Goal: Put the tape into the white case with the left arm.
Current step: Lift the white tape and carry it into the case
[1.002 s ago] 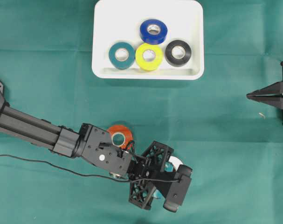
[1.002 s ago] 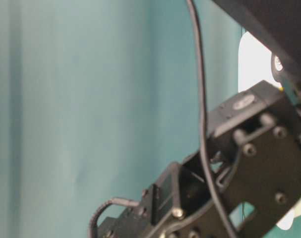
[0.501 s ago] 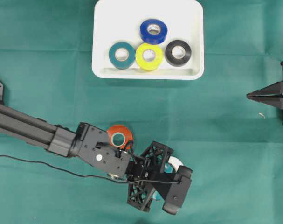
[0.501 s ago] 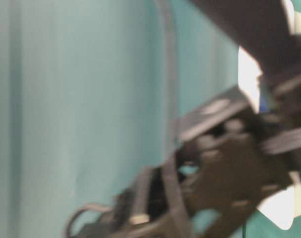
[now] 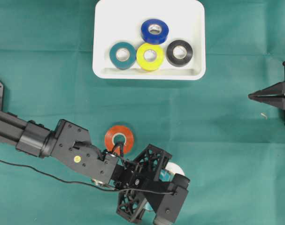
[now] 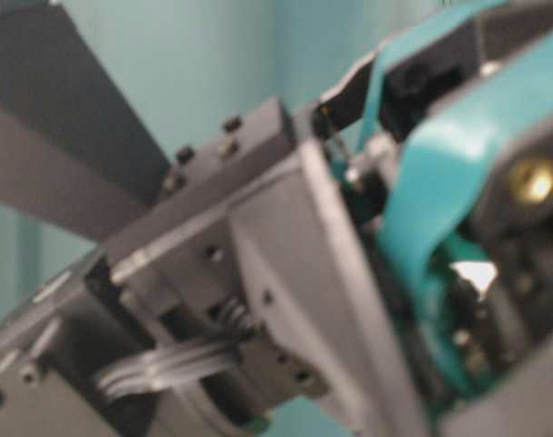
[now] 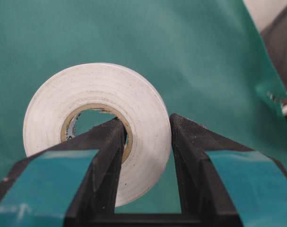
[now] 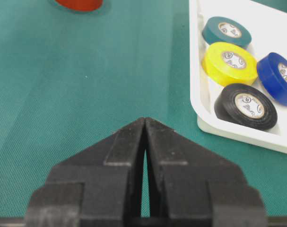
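- left arm (image 5: 43, 140): black boxy links, yellow dot sticker on the wrist housing, thin black cable trailing
- left gripper (image 7: 145, 142): black lattice frame, teal-banded fingers (image 7: 103, 156) (screws visible up close)
- right gripper (image 8: 144, 124): plain black, pointed

Even, bright light from above fills the overhead view, sharp throughout, with only soft short shadows under the white case (image 5: 149, 72). The table-level view is badly blurred, its frame filled with close, out-of-focus arm parts. Both wrist views are crisp, though the near pincer tips soften slightly.
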